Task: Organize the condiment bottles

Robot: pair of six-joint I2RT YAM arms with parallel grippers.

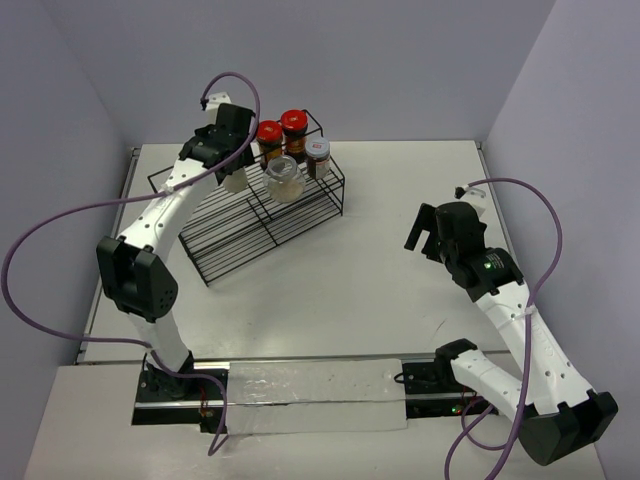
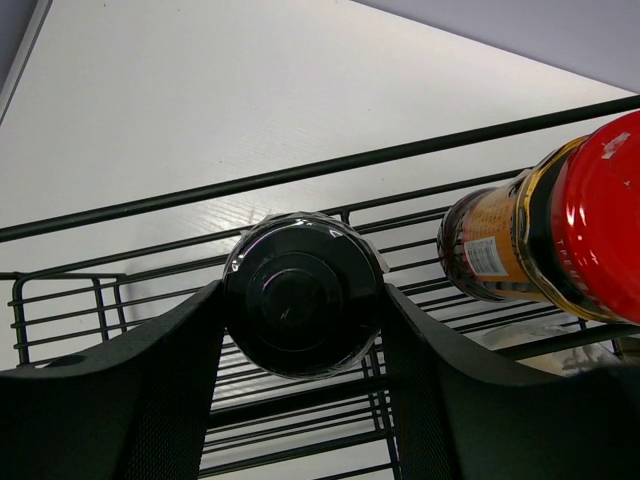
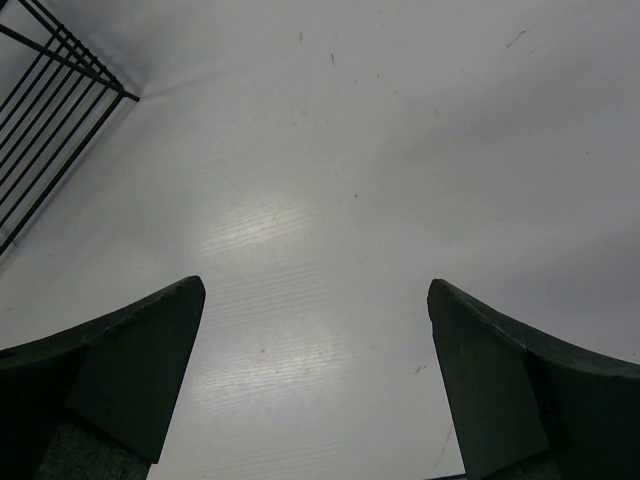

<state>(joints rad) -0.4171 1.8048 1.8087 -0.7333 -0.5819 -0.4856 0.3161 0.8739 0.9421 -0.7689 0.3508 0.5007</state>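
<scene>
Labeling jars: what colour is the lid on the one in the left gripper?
Black; the jar lid shows best in the left wrist view.

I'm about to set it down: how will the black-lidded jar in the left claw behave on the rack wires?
The black-lidded jar looks rigid, so the left claw gripping its round sides likely won't deform it. Its glossy round lid may slip or twist. On the thin bars of the wire rack it could wobble or tip unless lowered upright.
</scene>
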